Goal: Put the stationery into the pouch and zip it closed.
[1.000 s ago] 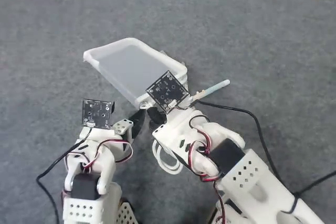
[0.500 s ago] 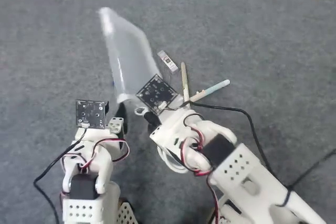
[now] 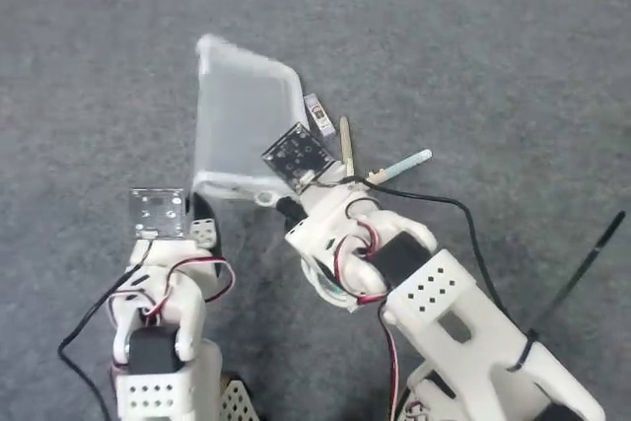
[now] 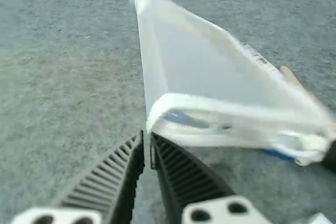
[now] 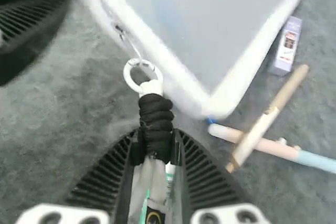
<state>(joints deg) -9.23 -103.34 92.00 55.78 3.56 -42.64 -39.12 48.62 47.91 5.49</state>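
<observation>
- While the pouch [image 3: 246, 115] stands tilted up off the grey tabletop [image 3: 513, 66], both arms hold it at its near edge, where the zip runs.
- At one near corner of the pouch, the left pincer [image 4: 147, 142] has its jaws almost together, nipping the corner's rim.
- Further along that same edge of the pouch, the right pincer [image 5: 156, 136] is clamped on a black cord [image 5: 155, 116].
- This cord is tied to a white ring [image 5: 140, 72] that hangs from the pouch's zip.
- Just beside the pouch's far corner, on the right arm's side, a small box [image 3: 315, 112] lies flat on the tabletop, outside the pouch.
- Past the box, away from the pouch, a pencil [image 3: 346, 145] lies across a pen [image 3: 399, 167] with a pale blue end. Both are outside the pouch and touch each other.
- Through the pouch's clear wall near the zip edge a blue shape [image 4: 178, 118] shows. I cannot tell what it is.
</observation>
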